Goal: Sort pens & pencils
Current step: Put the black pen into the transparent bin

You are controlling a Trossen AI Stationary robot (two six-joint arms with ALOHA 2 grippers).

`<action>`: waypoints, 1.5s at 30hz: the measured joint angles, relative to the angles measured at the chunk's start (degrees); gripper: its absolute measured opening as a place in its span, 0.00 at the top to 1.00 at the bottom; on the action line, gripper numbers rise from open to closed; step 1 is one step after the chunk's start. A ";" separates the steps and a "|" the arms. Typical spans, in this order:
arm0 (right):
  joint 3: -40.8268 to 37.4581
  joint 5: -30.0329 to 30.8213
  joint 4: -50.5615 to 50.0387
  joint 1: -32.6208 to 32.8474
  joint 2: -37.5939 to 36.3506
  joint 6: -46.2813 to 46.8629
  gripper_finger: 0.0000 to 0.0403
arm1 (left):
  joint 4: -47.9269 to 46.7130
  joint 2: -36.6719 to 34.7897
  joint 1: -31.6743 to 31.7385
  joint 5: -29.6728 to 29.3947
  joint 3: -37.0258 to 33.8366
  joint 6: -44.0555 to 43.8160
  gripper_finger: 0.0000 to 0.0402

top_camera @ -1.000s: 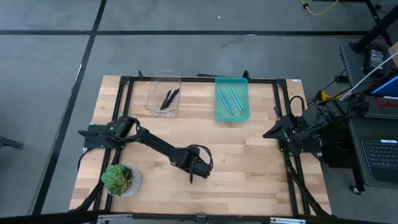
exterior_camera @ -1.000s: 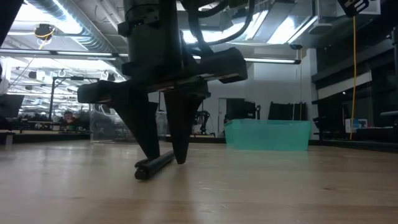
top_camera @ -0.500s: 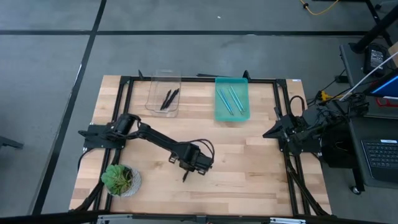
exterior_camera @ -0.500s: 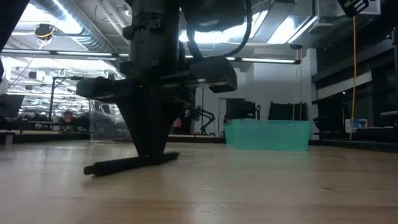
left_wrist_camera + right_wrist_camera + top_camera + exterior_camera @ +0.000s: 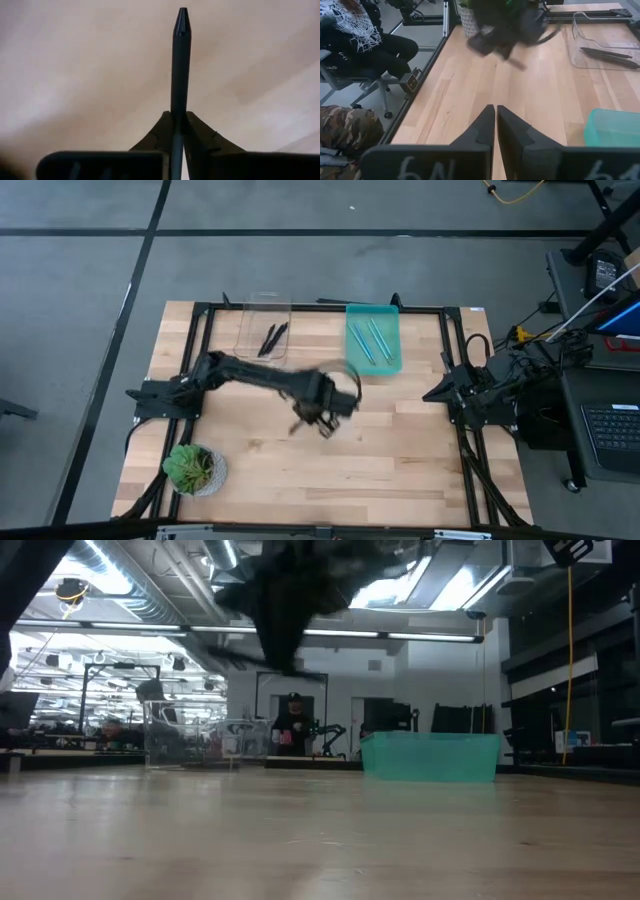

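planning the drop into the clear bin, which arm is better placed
Left. Its gripper already clamps a black pen mid-table, lifted, near the clear bin. The right gripper is shut and empty at the table's right edge.

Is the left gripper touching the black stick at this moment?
Touching. In the left wrist view the left gripper's fingers are closed on the black stick, which juts out from between them with no gap on either side.

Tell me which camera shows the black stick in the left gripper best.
The left wrist view: the black stick fills the frame, sharp, pinched between the left gripper fingers. The high view shows it as a small blurred streak under the arm; the low and right wrist views show only a motion-blurred arm.
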 joint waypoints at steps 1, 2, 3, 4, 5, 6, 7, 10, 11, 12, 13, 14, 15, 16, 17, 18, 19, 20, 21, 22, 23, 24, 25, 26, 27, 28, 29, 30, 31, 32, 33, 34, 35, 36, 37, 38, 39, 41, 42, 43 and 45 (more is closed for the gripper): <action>-0.02 0.00 0.00 0.02 -0.02 0.00 0.95 | -3.63 -0.29 1.04 -0.82 2.31 1.64 0.96; -0.02 0.00 0.00 0.02 -0.02 0.00 0.95 | -6.55 -0.58 2.14 -1.62 4.49 2.71 0.96; -0.02 0.00 0.00 0.02 0.00 0.01 0.95 | -7.24 -1.08 3.26 -2.58 6.19 3.57 0.96; -0.01 0.00 0.00 0.01 0.00 0.02 0.95 | -6.19 -2.20 4.40 -3.24 6.60 5.25 0.96; -0.02 0.00 0.00 0.02 0.00 0.00 0.95 | -5.28 -3.63 5.55 -3.34 6.57 7.30 0.96; -0.02 0.00 0.00 0.02 -0.02 0.00 0.95 | -5.19 -5.32 6.83 -3.45 6.51 8.65 0.96; -0.02 0.00 0.00 0.00 -0.04 0.01 0.95 | -6.15 -6.78 8.26 -4.50 6.64 8.92 0.96; -0.01 0.00 0.00 0.01 0.00 0.00 0.95 | -5.94 -11.69 12.42 -11.08 4.58 9.19 0.96; -0.01 0.00 -0.02 0.02 -0.01 0.00 0.95 | -5.99 -13.12 13.84 -12.51 3.79 9.51 0.96; -0.02 0.00 0.00 0.00 -0.04 0.00 0.95 | -6.09 -14.43 15.41 -13.58 3.24 9.55 0.96; 0.00 0.00 0.00 0.00 -0.02 -0.09 0.95 | -6.36 -15.66 17.13 -14.28 2.56 9.42 0.96; -0.01 0.00 0.00 0.02 -0.02 -0.22 0.95 | -6.33 -16.88 18.91 -14.48 1.24 9.37 0.96; -0.02 0.00 0.00 0.02 0.00 -0.46 0.95 | -6.33 -18.12 20.80 -14.43 -0.34 9.60 0.96; -0.02 0.00 0.00 0.00 0.00 -1.02 0.95 | -6.34 -18.86 22.87 -14.46 -1.59 10.15 0.96; -0.01 0.01 0.00 0.02 -0.02 -1.36 0.95 | -6.29 -19.17 24.86 -14.50 -2.61 10.27 0.96; -0.01 0.00 0.01 0.00 -0.02 -1.54 0.95 | -6.35 -19.42 26.76 -14.67 -3.80 10.33 0.96; -0.02 0.00 0.00 0.02 0.00 -1.57 0.95 | -6.32 -19.75 28.77 -14.59 -5.30 10.59 0.96; 0.00 0.00 0.00 0.02 0.00 -1.57 0.95 | -6.19 -19.92 30.70 -14.22 -6.72 11.39 0.96; -0.02 0.00 0.00 0.02 -0.02 -1.55 0.95 | -5.49 -20.03 32.46 -13.72 -7.96 12.22 0.96; 0.00 0.02 0.02 0.00 -0.02 -1.53 0.95 | -4.71 -20.12 34.26 -13.03 -9.12 12.92 0.96; -0.02 0.00 0.00 0.02 -0.02 -1.53 0.95 | -4.65 -20.16 36.12 -12.92 -10.46 13.41 0.96; -0.01 0.02 0.00 0.02 -0.02 -1.53 0.95 | -4.62 -20.16 37.90 -12.86 -12.13 13.70 0.96; -0.02 0.02 0.00 0.02 -0.02 -1.53 0.95 | -4.38 -20.16 39.43 -12.83 -14.09 13.57 0.96; 0.00 0.01 0.00 0.00 -0.01 -1.53 0.95 | -3.59 -20.16 40.83 -12.57 -16.14 13.13 0.96; -0.02 0.02 0.01 0.02 0.00 -1.52 0.95 | -2.15 -20.16 42.13 -12.25 -18.15 13.16 0.96; -0.01 0.02 0.01 0.00 0.00 -1.52 0.95 | -1.10 -20.15 43.16 -11.60 -20.02 13.32 0.96; -0.01 0.02 0.00 0.02 0.00 -1.52 0.95 | -0.17 -20.12 44.06 -11.08 -21.67 13.44 0.96; -0.01 0.02 0.00 0.02 0.00 -1.51 0.95 | 0.83 -20.12 44.78 -10.97 -23.20 13.72 0.96; 0.00 0.02 0.02 0.02 -0.02 -1.53 0.95 | 2.91 -20.14 45.44 -10.56 -24.79 14.75 0.96; -0.02 0.02 0.00 0.00 0.00 -1.51 0.95 | 6.02 -20.14 45.99 -10.06 -26.26 15.86 0.96; -0.02 0.02 0.00 0.02 0.00 -1.51 0.95 | 8.85 -20.12 46.50 -9.49 -27.65 16.52 0.96; -0.01 0.02 0.01 0.00 0.00 -1.51 0.95 | 11.71 -20.12 46.96 -9.01 -28.95 17.47 0.96; -0.02 0.02 0.00 0.02 -0.02 -1.50 0.95 | 14.18 -20.12 47.43 -8.61 -30.11 18.04 0.96; 0.00 0.02 0.00 0.02 -0.01 -1.49 0.95 | 16.84 -20.12 47.90 -8.17 -31.15 18.50 0.96; -0.01 0.02 0.02 0.02 0.00 -1.50 0.95 | 19.14 -20.12 48.32 -7.88 -32.11 19.12 0.96; -0.02 0.02 0.02 0.00 -0.01 -1.49 0.95 | 20.65 -20.12 48.71 -7.50 -32.96 19.68 0.96; -0.02 0.02 0.02 0.00 -0.02 -1.40 0.95 | 21.83 -20.12 49.09 -7.41 -33.74 20.43 0.96; -0.02 0.00 0.02 0.02 0.00 -1.19 0.95 | 22.69 -20.12 49.57 -7.41 -34.70 21.11 0.94; -0.02 0.00 0.02 0.02 -0.02 -1.20 0.95 | 22.33 -20.12 49.76 -7.43 -34.88 21.16 0.92; -0.01 0.02 0.02 0.00 -0.02 -1.22 0.95 | 21.98 -20.12 49.94 -7.47 -34.89 21.16 0.89; -0.02 0.02 0.02 0.01 -0.01 -1.22 0.95 | 20.78 -20.12 49.83 -7.49 -34.90 21.82 0.84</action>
